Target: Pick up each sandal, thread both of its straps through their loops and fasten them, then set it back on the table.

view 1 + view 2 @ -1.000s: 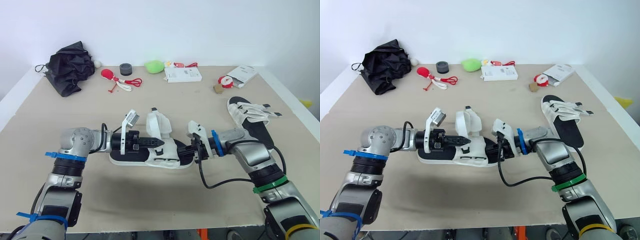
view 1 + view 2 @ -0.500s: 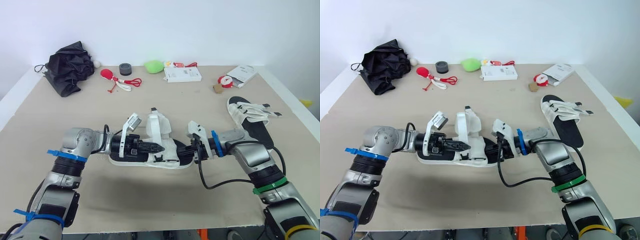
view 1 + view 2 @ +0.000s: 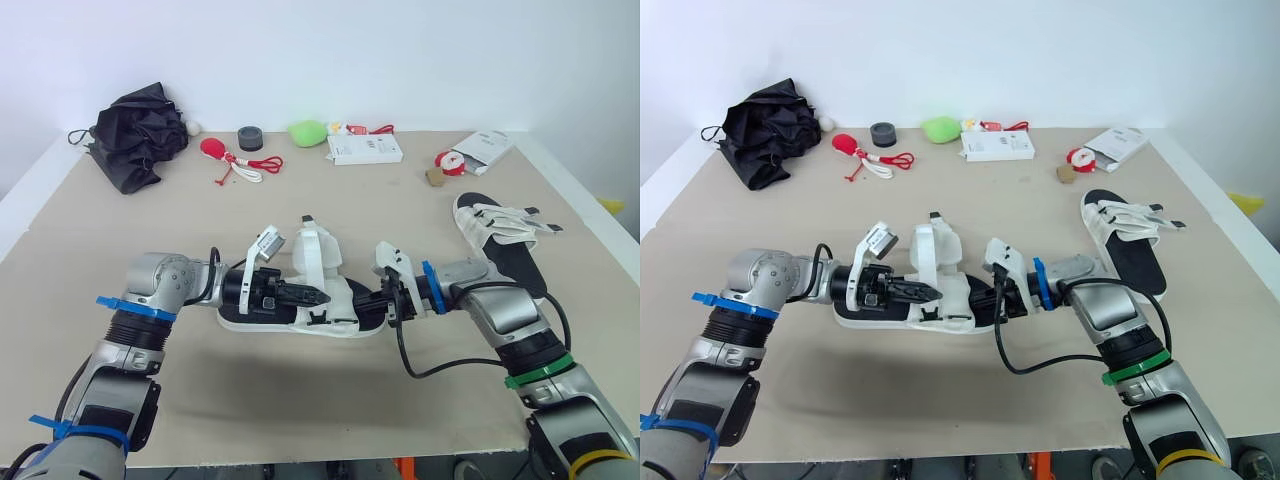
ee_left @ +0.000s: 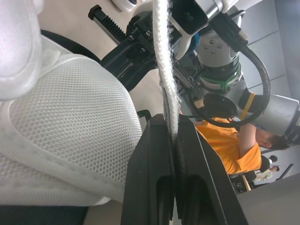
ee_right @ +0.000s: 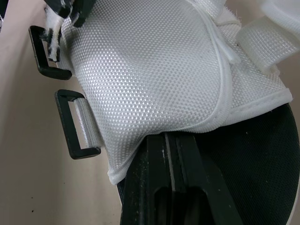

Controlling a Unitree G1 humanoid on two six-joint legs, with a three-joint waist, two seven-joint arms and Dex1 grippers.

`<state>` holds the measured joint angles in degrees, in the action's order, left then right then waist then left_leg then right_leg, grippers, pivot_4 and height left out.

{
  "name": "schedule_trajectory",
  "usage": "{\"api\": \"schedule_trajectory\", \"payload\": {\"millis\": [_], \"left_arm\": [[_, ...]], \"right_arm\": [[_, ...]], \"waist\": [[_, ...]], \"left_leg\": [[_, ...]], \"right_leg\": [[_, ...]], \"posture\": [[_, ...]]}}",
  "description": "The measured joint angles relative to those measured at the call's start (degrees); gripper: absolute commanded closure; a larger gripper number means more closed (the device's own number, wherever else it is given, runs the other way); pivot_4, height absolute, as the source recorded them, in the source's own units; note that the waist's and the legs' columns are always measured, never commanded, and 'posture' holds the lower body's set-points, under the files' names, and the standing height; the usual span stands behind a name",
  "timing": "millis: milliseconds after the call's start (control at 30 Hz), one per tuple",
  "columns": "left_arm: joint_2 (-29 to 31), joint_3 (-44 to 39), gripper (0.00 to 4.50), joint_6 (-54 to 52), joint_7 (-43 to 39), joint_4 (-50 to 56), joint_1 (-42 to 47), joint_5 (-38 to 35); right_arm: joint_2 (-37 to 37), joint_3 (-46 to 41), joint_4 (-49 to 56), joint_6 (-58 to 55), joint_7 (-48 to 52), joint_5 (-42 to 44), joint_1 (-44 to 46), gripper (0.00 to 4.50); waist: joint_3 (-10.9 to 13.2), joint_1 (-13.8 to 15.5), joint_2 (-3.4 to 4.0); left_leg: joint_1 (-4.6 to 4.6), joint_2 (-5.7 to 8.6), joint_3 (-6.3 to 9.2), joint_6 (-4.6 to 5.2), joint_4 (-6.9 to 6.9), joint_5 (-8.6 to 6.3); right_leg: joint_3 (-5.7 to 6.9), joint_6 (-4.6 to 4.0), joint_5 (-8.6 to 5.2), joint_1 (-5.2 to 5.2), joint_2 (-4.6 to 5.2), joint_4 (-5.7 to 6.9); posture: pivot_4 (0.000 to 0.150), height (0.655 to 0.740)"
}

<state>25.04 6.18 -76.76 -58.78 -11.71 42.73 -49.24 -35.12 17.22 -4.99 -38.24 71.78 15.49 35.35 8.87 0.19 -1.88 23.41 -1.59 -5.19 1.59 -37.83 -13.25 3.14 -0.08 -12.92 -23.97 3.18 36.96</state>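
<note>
A white-mesh sandal with a black sole (image 3: 262,318) lies mid-table between my two grippers. My left gripper (image 3: 318,296) is shut on one of its white straps (image 4: 163,70), which stands up from the upper (image 3: 318,252). At the sandal's other end, my right gripper (image 3: 377,305) is shut with its fingertips under the edge of the mesh upper (image 5: 154,75). Two black strap loops (image 5: 77,124) hang off that upper, beside the left fingers. A second sandal (image 3: 505,240), white straps on a black sole, lies flat at the right of the table.
Along the back of the table sit a black crumpled bag (image 3: 140,130), a red tassel with cord (image 3: 235,160), a black roll (image 3: 251,138), a green lump (image 3: 309,131), a white box (image 3: 366,150) and a white packet (image 3: 485,150). The table's front edge is close below my arms.
My left gripper has shifted slightly, and the strap it holds now stands narrower. The right arm and the far sandal have not moved.
</note>
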Motion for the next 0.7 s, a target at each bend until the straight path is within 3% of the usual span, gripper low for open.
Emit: {"api": "schedule_trajectory", "payload": {"millis": [467, 700], "left_arm": [[0.36, -0.44, 4.47, -2.40, 1.51, 0.59, 0.05, 0.10], [3.49, 3.86, 4.47, 2.09, -0.53, 7.90, -3.77, 2.14]], "right_arm": [[0.98, 0.06, -1.35, 0.80, 0.00, -0.02, 0.48, 4.50], [1.46, 0.30, -1.74, 1.28, 0.01, -0.02, 0.77, 4.50]], "waist": [[0.00, -0.43, 0.00], [0.00, -0.85, 0.00]], "left_leg": [[-0.03, -0.05, 0.01, -0.06, 0.00, 0.04], [-0.05, -0.05, 0.01, -0.15, 0.12, 0.09]], "right_leg": [[0.00, 0.02, 0.01, 0.00, -0.05, 0.03], [-0.02, -0.12, -0.03, -0.03, -0.04, 0.03]], "posture": [[0.150, 0.7400], [0.150, 0.7400]]}}
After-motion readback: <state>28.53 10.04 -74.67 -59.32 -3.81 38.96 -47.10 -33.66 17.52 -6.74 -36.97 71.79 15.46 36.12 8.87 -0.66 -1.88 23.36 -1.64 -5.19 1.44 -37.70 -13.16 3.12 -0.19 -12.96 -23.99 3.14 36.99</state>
